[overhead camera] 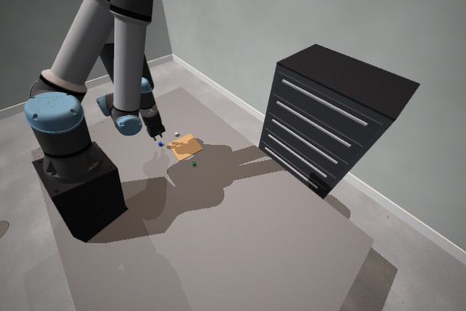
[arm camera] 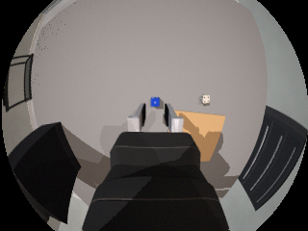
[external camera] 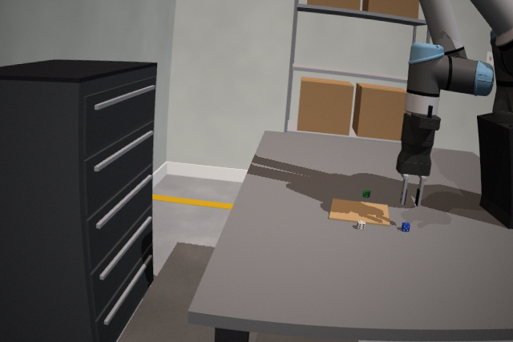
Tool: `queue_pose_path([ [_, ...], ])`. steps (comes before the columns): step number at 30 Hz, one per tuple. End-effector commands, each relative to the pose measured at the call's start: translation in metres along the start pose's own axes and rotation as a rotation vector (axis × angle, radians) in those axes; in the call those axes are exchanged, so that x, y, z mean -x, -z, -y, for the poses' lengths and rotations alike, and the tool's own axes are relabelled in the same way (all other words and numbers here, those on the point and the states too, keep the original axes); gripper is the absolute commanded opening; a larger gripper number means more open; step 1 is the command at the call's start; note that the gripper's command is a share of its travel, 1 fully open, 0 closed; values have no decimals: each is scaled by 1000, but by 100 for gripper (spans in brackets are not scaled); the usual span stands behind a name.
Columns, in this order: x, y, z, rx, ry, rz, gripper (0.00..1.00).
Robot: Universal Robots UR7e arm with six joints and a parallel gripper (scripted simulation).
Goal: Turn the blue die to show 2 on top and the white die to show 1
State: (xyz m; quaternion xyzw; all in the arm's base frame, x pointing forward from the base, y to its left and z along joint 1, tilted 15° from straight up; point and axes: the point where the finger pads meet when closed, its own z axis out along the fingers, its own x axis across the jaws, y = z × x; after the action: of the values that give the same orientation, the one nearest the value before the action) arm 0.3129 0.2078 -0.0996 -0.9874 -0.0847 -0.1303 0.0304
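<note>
Fingers of the gripper (overhead camera: 158, 137) (external camera: 411, 204) (arm camera: 155, 115) stand spread above the table (overhead camera: 271, 232) (external camera: 314, 280) (arm camera: 111, 63), pinching nothing. Blue die (overhead camera: 159, 143) (external camera: 405, 227) (arm camera: 155, 102) and white die (overhead camera: 176, 134) (external camera: 361, 225) (arm camera: 206, 99) lie off the mat (overhead camera: 186, 146) (external camera: 359, 211) (arm camera: 204, 126).

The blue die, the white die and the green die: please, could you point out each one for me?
blue die (overhead camera: 160, 143) (external camera: 405, 227) (arm camera: 155, 102): top, exterior, wrist; its body
white die (overhead camera: 175, 133) (external camera: 361, 225) (arm camera: 206, 99): same views; its body
green die (overhead camera: 194, 163) (external camera: 366, 194): top, exterior; its body
</note>
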Motion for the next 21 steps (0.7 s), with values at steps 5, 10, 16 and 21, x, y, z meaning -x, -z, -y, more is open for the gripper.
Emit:
queue_pose_path([
  [5,0,-14,0,0,0,-1,64],
  [10,0,-19,0,0,0,-1,64],
  [16,0,-28,-1,0,0,-1,64],
  [21,0,-33,-1,0,0,-1,64],
])
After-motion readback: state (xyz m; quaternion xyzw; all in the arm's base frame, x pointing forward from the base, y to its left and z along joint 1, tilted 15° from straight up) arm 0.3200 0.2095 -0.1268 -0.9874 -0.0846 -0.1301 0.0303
